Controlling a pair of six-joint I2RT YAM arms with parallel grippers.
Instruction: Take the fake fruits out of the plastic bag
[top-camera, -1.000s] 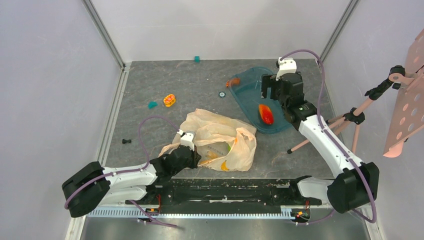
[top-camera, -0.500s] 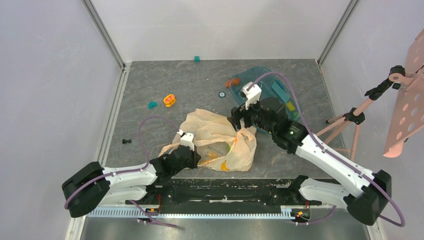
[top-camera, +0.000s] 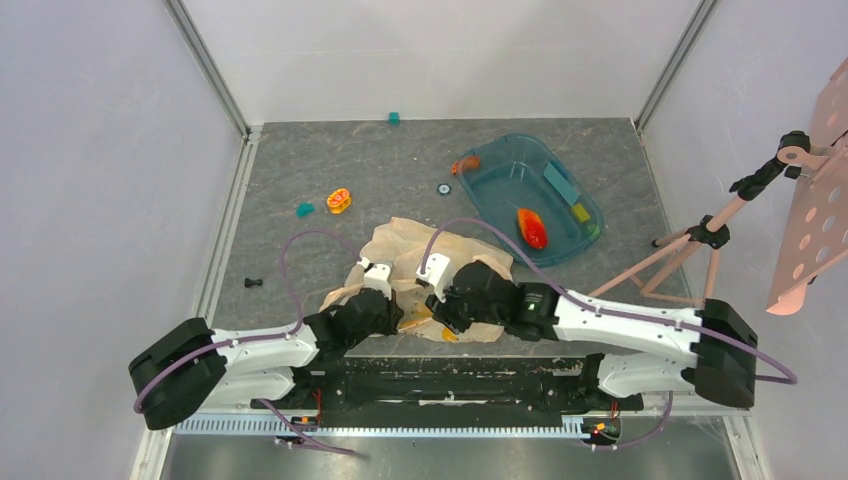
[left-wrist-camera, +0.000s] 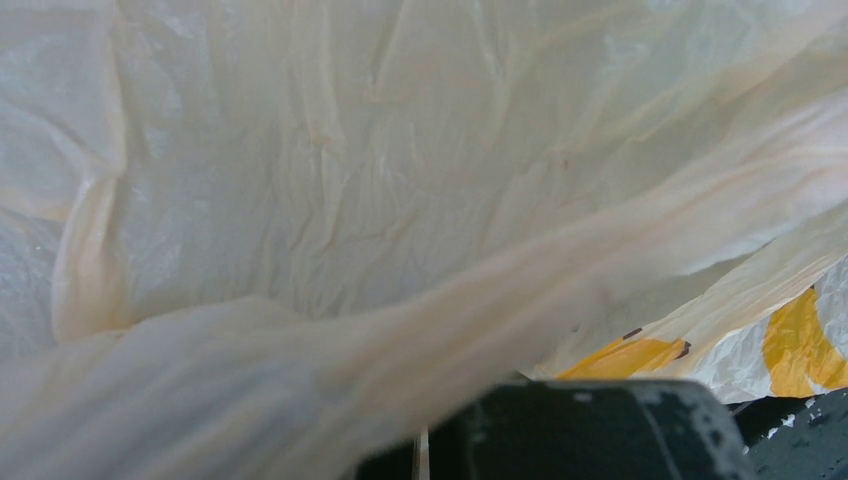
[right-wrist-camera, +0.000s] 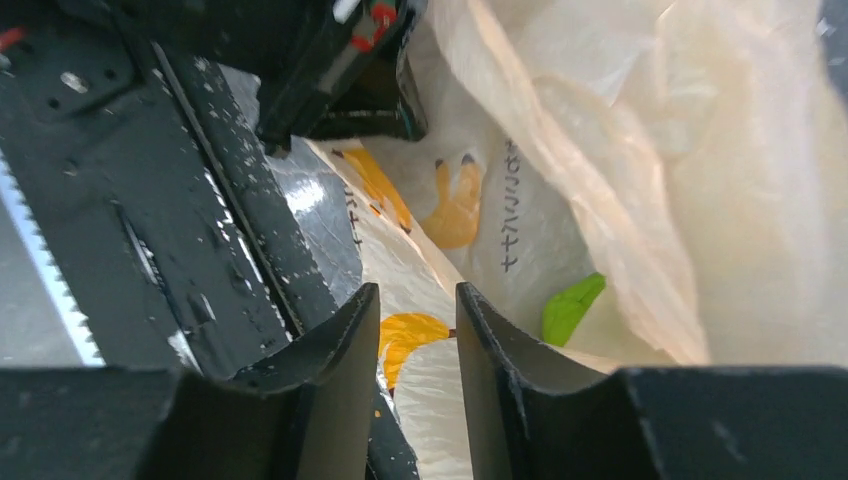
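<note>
The plastic bag (top-camera: 440, 262) lies crumpled at the table's near middle, pale peach and translucent. My left gripper (top-camera: 385, 310) is shut on the bag's near left edge; in the left wrist view the film (left-wrist-camera: 400, 200) fills the picture and drapes over the dark finger (left-wrist-camera: 580, 430). My right gripper (top-camera: 447, 303) hovers low over the bag's near edge, its jaws a narrow gap apart (right-wrist-camera: 418, 300) with film beneath them. A green fruit (right-wrist-camera: 572, 308) shows through the film. A yellow-orange banana shape (right-wrist-camera: 410, 335) shows on the bag; print or fruit, I cannot tell. A red-orange fruit (top-camera: 531, 228) lies in the teal tub (top-camera: 500, 165).
The tub also holds a teal block (top-camera: 562, 182) and a yellow block (top-camera: 580, 211). An orange-yellow ring toy (top-camera: 340, 200), a teal block (top-camera: 305, 209), a small black piece (top-camera: 253, 283) and a round piece (top-camera: 443, 188) lie on the table. A tripod (top-camera: 690, 245) stands at the right.
My right arm has swung from the teal tub down to the bag's near edge, and its jaws have narrowed from wide open. The left gripper has kept its hold.
</note>
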